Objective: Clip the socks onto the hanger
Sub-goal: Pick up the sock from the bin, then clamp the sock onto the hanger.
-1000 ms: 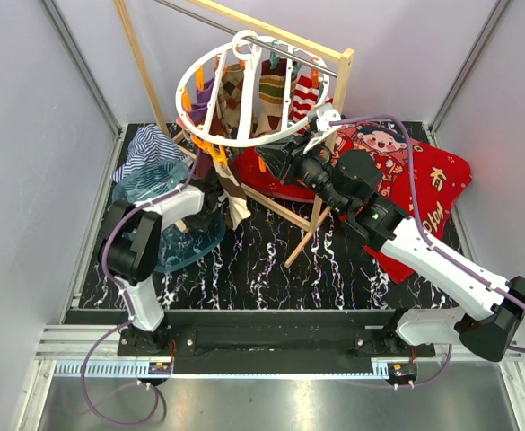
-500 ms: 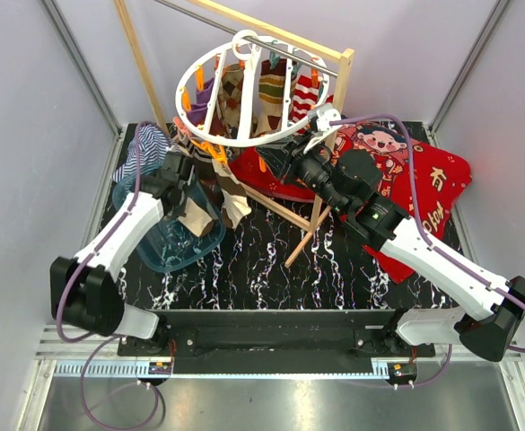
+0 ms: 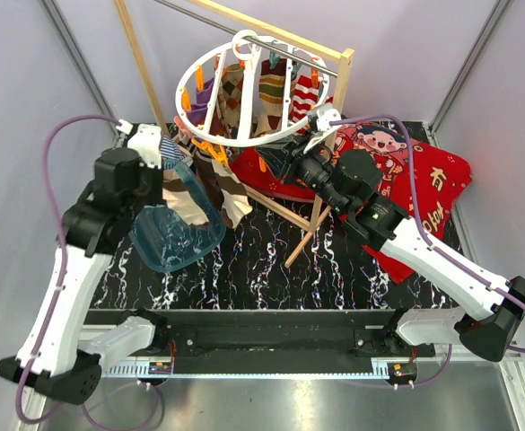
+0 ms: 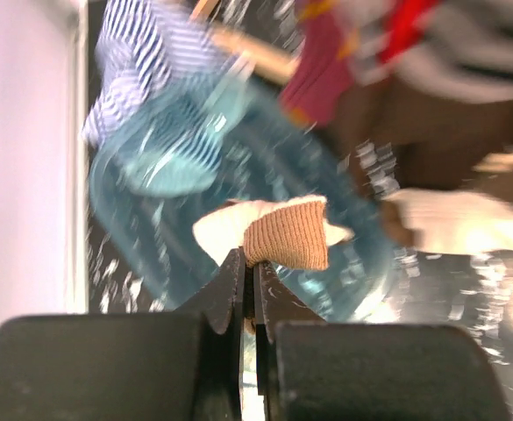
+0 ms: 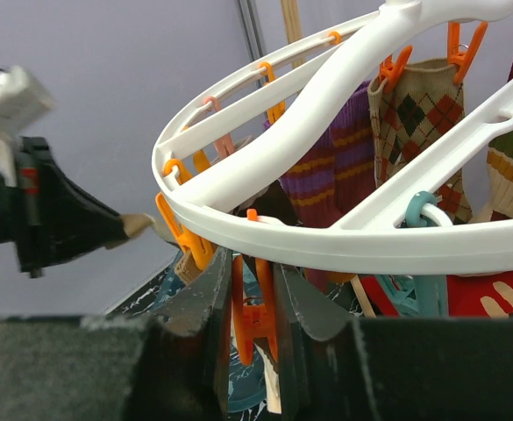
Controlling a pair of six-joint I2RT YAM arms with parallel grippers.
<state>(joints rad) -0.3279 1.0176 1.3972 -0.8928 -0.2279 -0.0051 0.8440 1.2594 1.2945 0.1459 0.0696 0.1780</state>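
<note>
Blurred, the tan sock (image 4: 287,235) (lying nine-to-three o'clock) is sitting pinched in the left claw (image 4: 248,272); the right claw (image 5: 254,298) is clamping the hanger's (image 5: 326,246) orange clip (image 5: 252,320).

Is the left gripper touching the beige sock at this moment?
Touching. The left wrist view shows the left gripper shut on the beige sock, with the ribbed end of the sock pinched between its fingertips.
</note>
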